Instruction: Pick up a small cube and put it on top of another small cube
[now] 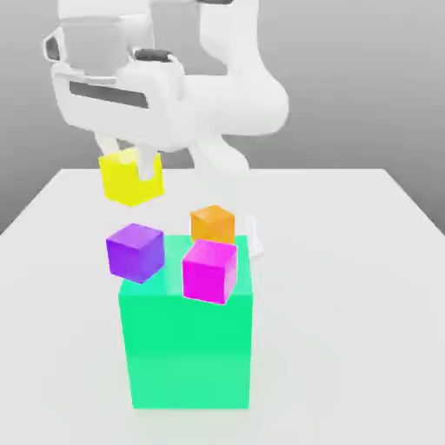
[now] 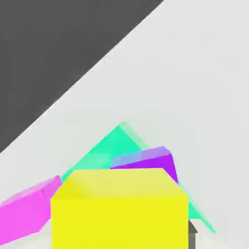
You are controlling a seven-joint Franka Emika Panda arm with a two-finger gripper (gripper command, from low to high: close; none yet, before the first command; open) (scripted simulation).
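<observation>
We've got the yellow cube [image 1: 132,178] gripped in the end effector [image 1: 130,156], fingers closed on its sides, held up in the air. In the ext. view it hangs above and toward the view's left of the green block [image 1: 189,348], apart from everything below. The purple cube [image 1: 136,253], magenta cube [image 1: 210,271] and orange cube [image 1: 213,224] are grouped at the block's top. We can't tell which one is the target, so our first risk is a wrong pick of base: the task just says "another small cube".

Next risk is alignment. If we come down off-centre, the yellow cube would overhang and tip off, prob. knocking its base too. The hand view shows the purple and magenta cubes turned w.r.t. ours, so w/o some wrist rotation we'd likely stack corners over edges, w/ less support.

Purple looks to be close to the block's edge; a sideways nudge might send it down to the counter [image 1: 348,348]. The cubes are near each other, so a fingertip lowered beside one could clip its neighbour.

Height matters too: release too high and ours may bounce or land tilted; press too low and we'd shove the base or make our cube slip in the grip. Opening unevenly, or backing off sideways instead of straight up, could drag it off.
</observation>
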